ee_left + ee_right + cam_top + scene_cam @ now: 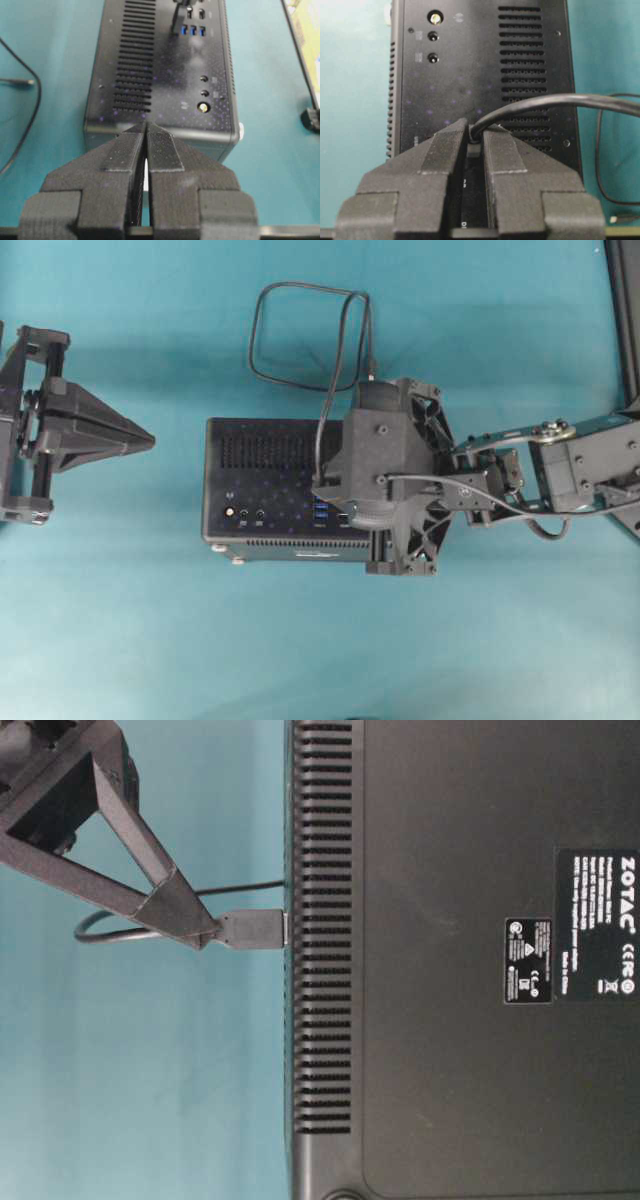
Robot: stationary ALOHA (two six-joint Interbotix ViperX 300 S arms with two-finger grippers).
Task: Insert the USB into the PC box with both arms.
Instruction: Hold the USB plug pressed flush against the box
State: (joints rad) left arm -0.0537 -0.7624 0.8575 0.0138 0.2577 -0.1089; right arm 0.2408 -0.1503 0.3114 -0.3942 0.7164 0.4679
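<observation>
Nearest in the right wrist view: right claw (475,137), drawn nearly shut on the plug end of the USB (560,100), thin black cable curving out from between the fingertips toward the right. Directly under those fingertips, the ported face of the PC box (470,75). In the table-level view, plug pinched at the fingertips, its metal end mostly inside a socket in the box's face.

Nearest in the left wrist view: left claw (146,131), fingers pressed together, nothing between them, tips pointing at the box's near end, just short of it.

Further out, from overhead: one black box lying flat on the teal worktop (120,620), vent grille, three blue ports in a row, two small round sockets and one brass connector on the upturned face. One cable only, rising from the ports region, looping wide on the worktop beyond the box, its free metallic end lying near the right arm's wrist. Two claws in all, left well apart from the right.
</observation>
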